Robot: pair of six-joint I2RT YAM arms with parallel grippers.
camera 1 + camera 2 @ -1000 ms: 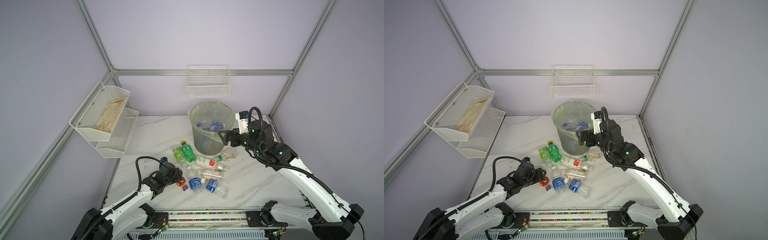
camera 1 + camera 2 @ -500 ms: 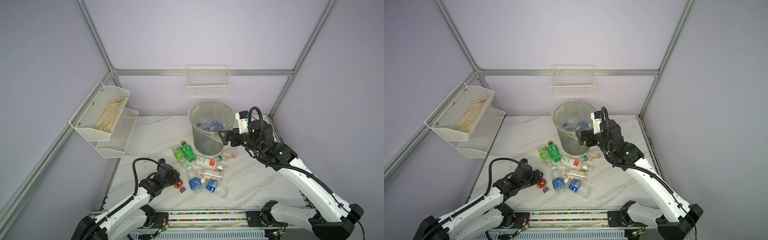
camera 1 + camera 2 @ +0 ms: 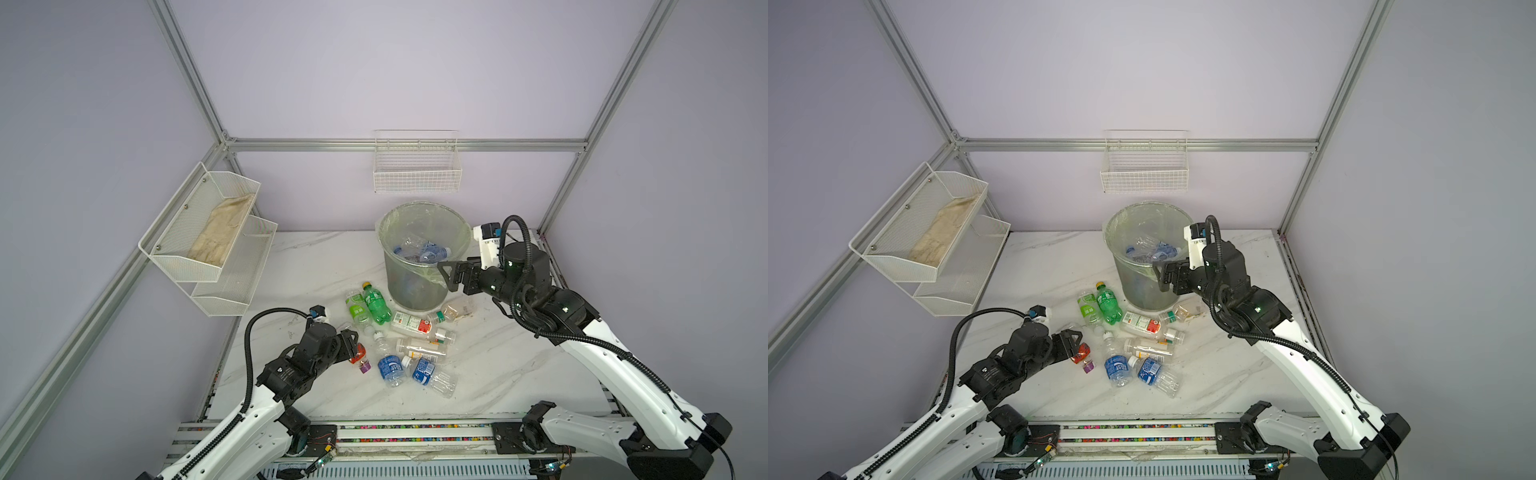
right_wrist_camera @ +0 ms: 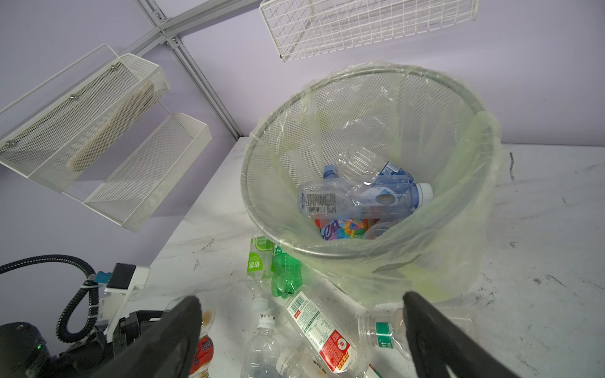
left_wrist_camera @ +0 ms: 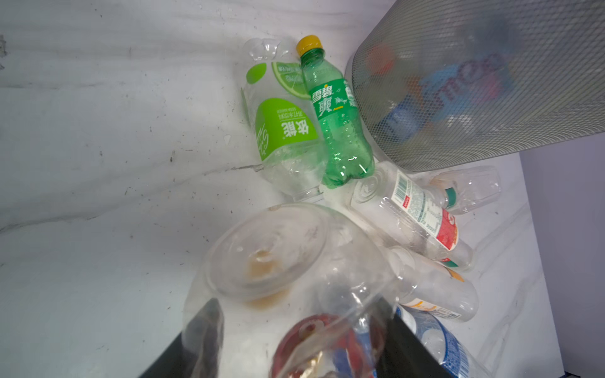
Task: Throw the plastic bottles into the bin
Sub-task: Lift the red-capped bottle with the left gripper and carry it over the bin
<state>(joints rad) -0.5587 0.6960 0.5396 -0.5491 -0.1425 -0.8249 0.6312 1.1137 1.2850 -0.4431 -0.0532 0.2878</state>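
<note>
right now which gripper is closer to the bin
Right. The right gripper hangs open right beside the bin, near its rim. The left gripper is farther off, at the near-left edge of the bottle pile, closed on a red-labelled bottle.

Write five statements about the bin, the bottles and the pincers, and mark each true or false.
1. The bin stands upright with bottles inside. True.
2. The right pincer grips a bottle. False: it is open and empty, beside the bin.
3. The green bottle lies on the table next to the bin. True.
4. The left pincer is empty. False: it is shut on a red-label bottle.
5. No bottles are left on the table. False: several lie there.
</note>
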